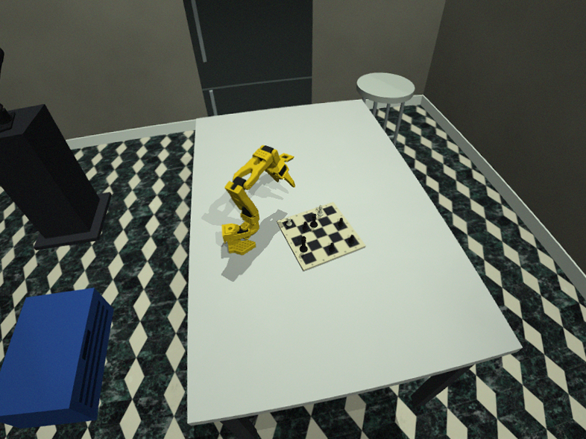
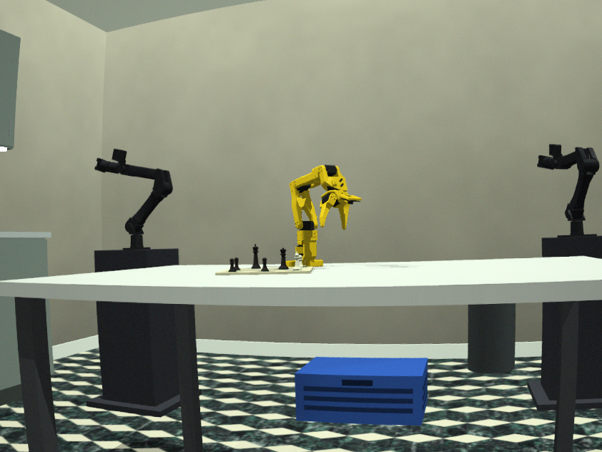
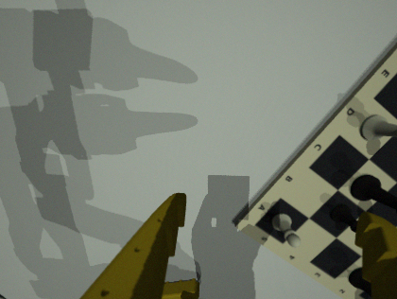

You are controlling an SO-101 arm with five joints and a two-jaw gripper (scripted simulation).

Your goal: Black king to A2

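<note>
The small chessboard (image 1: 321, 234) lies on the white table just right of my yellow arm's base. The tallest black piece (image 1: 302, 244), which I take for the black king, stands upright near the board's front left edge; it also shows in the exterior view (image 2: 255, 256). A white pawn (image 3: 283, 222) stands on the A5 corner square. My gripper (image 1: 287, 179) hangs high above bare table beyond the board's far left corner. Its jaws are open and empty, and it also shows in the exterior view (image 2: 332, 224).
Other black pieces (image 1: 309, 219) and a white piece (image 1: 321, 209) stand near the board's far edge. Black pawns (image 1: 340, 221) stand further right. The board's lettered edge (image 3: 302, 163) runs diagonally in the wrist view.
</note>
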